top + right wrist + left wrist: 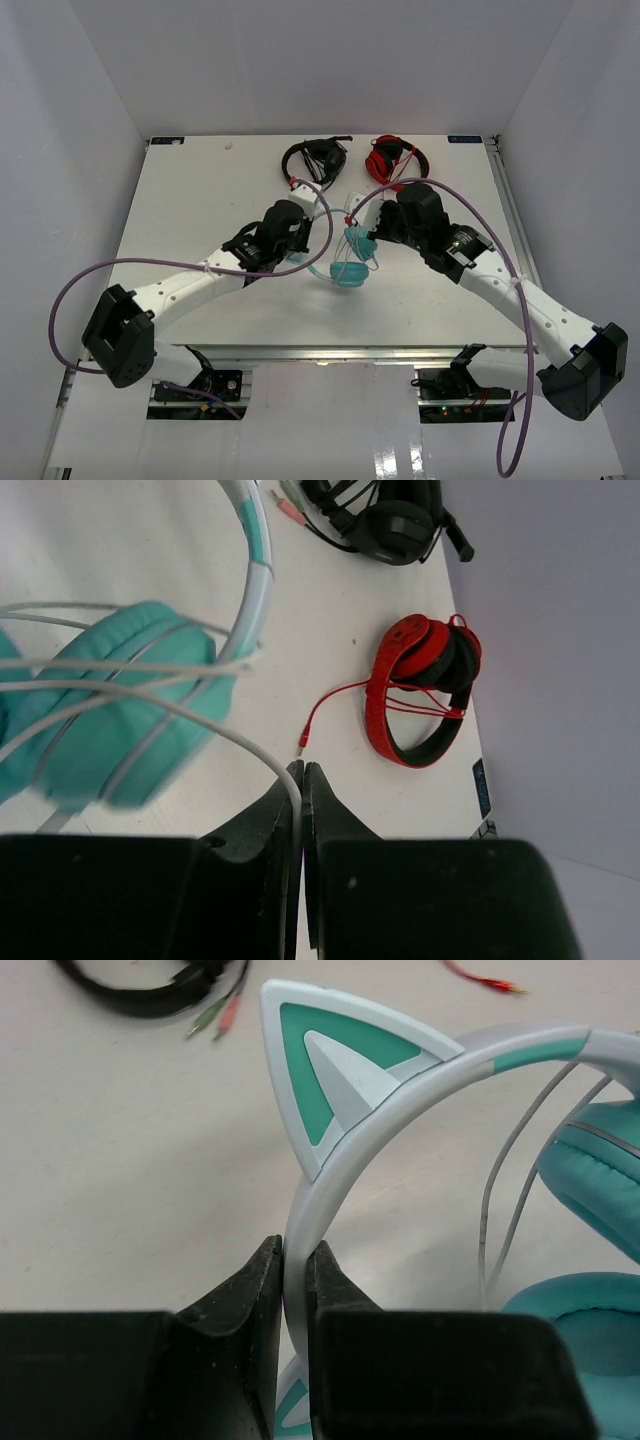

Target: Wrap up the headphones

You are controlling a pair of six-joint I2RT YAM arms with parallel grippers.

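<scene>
Where the arms (190,285) closed over it in the top view, part of the headphones (350,270) lay hidden; the teal cups and much of the pale headband showed, mid-table (200,200), between the two wrists; whether they rested on the surface or hung clear could not be told. The left gripper (295,1255) was clenched on the pale headband (420,1075), a finger pressed to each side; band behind the fingers hidden; one cat ear (340,1070) just beyond the jaws, a second ear (290,1410) cut off at the frame's bottom. The right gripper (303,772) was pinched shut on the thin white cable (235,735), which ran from the jaws up and left across a blurred teal cup (110,715), itself cut off at the left edge. Beyond the right jaws, well apart: red headphones (420,690); black headphones (390,525) further off, cropped at the top. Small blue label (483,785) at the table edge, right of the jaws; writing too small to read.
</scene>
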